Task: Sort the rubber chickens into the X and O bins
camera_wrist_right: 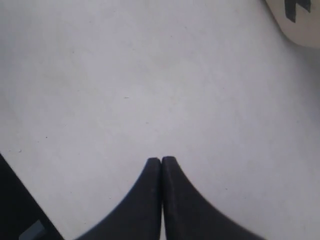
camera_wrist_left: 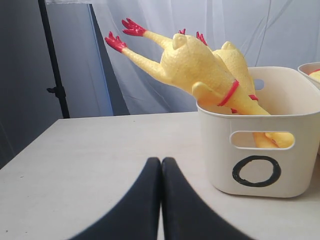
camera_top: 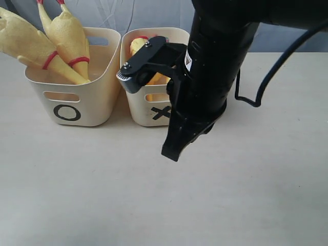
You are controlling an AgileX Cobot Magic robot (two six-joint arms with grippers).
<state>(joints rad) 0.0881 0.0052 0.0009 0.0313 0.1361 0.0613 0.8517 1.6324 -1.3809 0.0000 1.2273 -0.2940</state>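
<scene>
right gripper [camera_top: 172, 149] hangs tip-down over the bare table [camera_top: 154, 210], fingers pressed together and holding nothing. left gripper [camera_wrist_left: 161, 161] is likewise closed and empty, well above the table. two rubber chickens [camera_wrist_left: 200, 65] stand feet-up in the o bin [camera_wrist_left: 220, 165], ahead of the left gripper. a third chicken [camera_top: 137, 46] lies in the x bin [camera_top: 136, 108], just beyond the right gripper and half hidden by the arm. i see no chicken on the table, so i judge the sorting near done. lift the right arm straight up before any sideways travel: the x bin wall is close, and a cable [camera_top: 266, 82] trails beside the arm.
</scene>
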